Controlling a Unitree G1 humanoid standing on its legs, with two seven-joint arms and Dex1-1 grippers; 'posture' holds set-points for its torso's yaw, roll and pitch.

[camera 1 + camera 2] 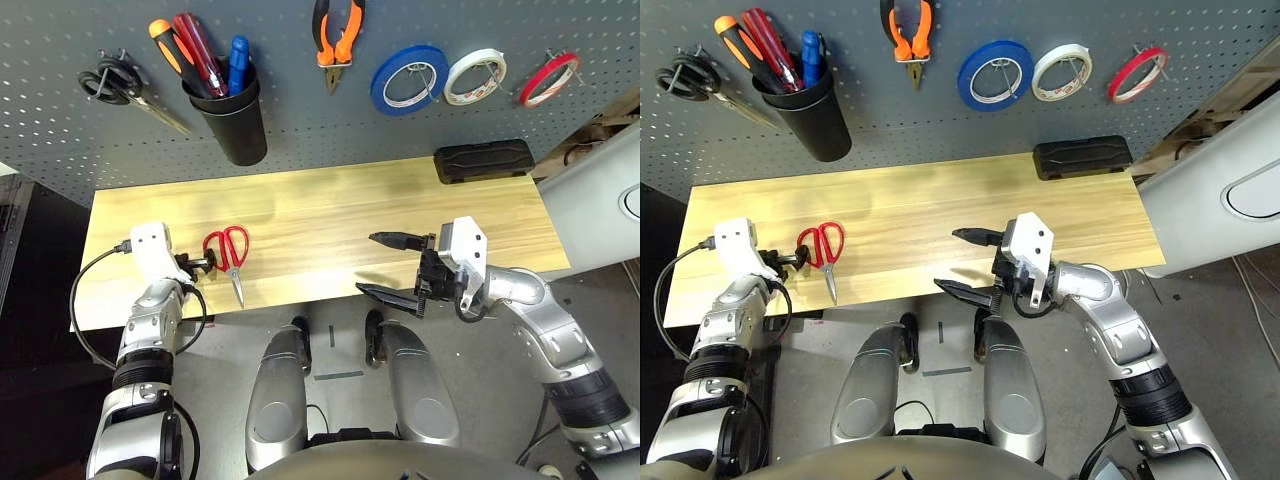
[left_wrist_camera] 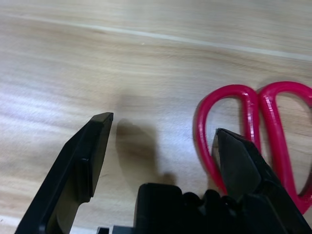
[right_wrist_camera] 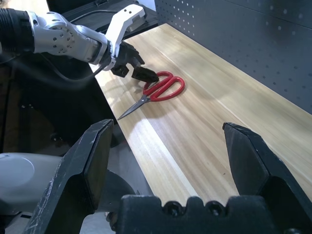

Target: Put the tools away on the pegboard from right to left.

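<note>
One pair of red-handled scissors (image 1: 229,255) lies flat on the wooden worktop (image 1: 320,215) near its left front corner; long axis runs front-to-back, handle loops toward the pegboard (image 1: 300,110), blade tip toward the front edge, slightly angled. Left claw (image 1: 203,265) sits just beside the handles, fingers apart, one finger (image 2: 239,161) over the nearer loop, nothing gripped. Right claw (image 1: 390,265) hovers near the front edge, well apart from the scissors, fingers spread wide, empty. On the pegboard, counted: 1 thin red tape ring (image 1: 549,79) at far right; 1 white tape roll (image 1: 475,76) and 1 blue tape roll (image 1: 409,79) beside it; 1 orange-and-black-handled pliers (image 1: 337,40), nose down; 1 black cup (image 1: 232,118) w/ 3 handles sticking up, incl. the slim red-handled screwdriver (image 1: 198,50); 1 black-handled scissors (image 1: 125,88) at far left. 1 black block (image 1: 484,160) rests at the worktop's back right.
</note>
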